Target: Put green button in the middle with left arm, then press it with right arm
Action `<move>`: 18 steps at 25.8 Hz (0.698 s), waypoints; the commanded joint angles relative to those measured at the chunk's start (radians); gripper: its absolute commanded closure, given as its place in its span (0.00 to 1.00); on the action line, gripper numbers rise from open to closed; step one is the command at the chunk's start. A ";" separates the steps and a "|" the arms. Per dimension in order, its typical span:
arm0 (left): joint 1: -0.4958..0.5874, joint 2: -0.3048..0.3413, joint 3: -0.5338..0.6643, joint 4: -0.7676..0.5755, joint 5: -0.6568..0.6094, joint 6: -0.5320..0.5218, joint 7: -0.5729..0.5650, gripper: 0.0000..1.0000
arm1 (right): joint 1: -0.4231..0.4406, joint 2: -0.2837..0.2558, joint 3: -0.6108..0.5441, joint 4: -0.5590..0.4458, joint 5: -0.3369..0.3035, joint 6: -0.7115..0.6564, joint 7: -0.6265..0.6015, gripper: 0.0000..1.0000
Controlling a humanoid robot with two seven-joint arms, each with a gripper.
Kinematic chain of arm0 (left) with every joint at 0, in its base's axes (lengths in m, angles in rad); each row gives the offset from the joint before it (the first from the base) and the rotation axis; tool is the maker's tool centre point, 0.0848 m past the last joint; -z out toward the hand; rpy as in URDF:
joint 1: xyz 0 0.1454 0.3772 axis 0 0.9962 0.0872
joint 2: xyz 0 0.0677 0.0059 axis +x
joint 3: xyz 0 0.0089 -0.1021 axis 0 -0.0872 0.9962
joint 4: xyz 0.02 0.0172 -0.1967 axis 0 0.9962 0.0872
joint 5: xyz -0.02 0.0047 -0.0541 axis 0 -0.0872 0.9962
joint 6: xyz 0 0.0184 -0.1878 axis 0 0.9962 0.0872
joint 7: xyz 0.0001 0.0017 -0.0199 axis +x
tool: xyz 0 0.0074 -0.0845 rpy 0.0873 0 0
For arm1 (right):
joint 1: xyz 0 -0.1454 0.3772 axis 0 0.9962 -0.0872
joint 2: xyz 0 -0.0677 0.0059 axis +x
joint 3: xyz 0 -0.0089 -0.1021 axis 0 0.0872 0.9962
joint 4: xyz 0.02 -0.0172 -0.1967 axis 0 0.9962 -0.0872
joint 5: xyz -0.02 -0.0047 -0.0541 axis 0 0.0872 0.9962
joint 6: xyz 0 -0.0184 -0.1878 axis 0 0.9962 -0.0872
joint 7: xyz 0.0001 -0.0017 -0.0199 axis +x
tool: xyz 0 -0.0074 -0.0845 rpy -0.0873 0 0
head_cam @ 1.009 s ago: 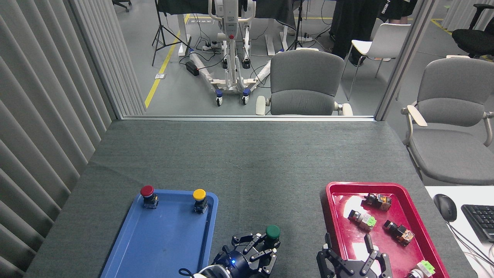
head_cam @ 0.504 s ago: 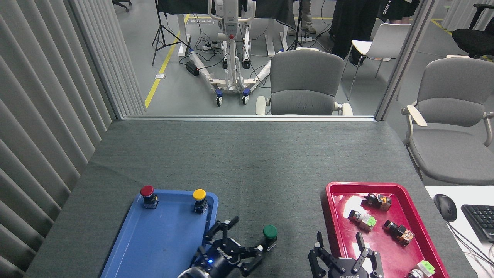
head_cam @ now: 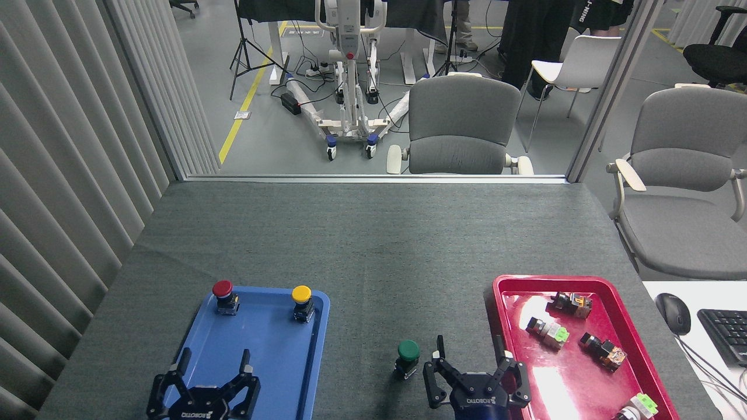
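Standing upright on the bare grey cloth (head_cam: 373,245), lower centre of the head view: the green button (head_cam: 407,357), between the blue tray (head_cam: 318,350) and the red tray (head_cam: 496,303), touching neither and gripped by nothing.

Left gripper (head_cam: 213,370): lower left of frame, over the blue tray, fingers spread wide, empty, well apart from the button.

Right gripper (head_cam: 474,364): lower centre-right, just beside the button on its right, fingers splayed wide, empty, overlapping the red tray's left rim in this view. Its height above the cloth cannot be told.

Step judged in hand: placing looks finished; the press is not yet done.

Risks: an off-centre push from the side could tip or slide the small button, since nothing steadies it; an open finger could catch the cap edge or the red tray's rim.

Other items: red-capped button (head_cam: 223,296) and yellow-capped button (head_cam: 302,302) at the blue tray's far end; several small switch parts (head_cam: 548,331) in the red tray; mouse (head_cam: 673,313) and keyboard (head_cam: 726,333) at right edge. Nothing lies between right gripper and button.
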 commanded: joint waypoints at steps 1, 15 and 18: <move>0.001 0.033 0.034 -0.033 0.005 0.010 -0.004 0.00 | -0.033 0.016 0.032 0.046 0.007 0.013 0.013 0.27; -0.051 0.053 0.107 -0.013 0.049 -0.039 -0.066 0.00 | -0.111 0.033 0.128 0.195 -0.003 0.030 0.065 0.91; -0.059 0.050 0.109 -0.014 0.049 -0.058 -0.081 0.00 | -0.117 0.042 0.133 0.201 -0.006 0.038 0.066 0.91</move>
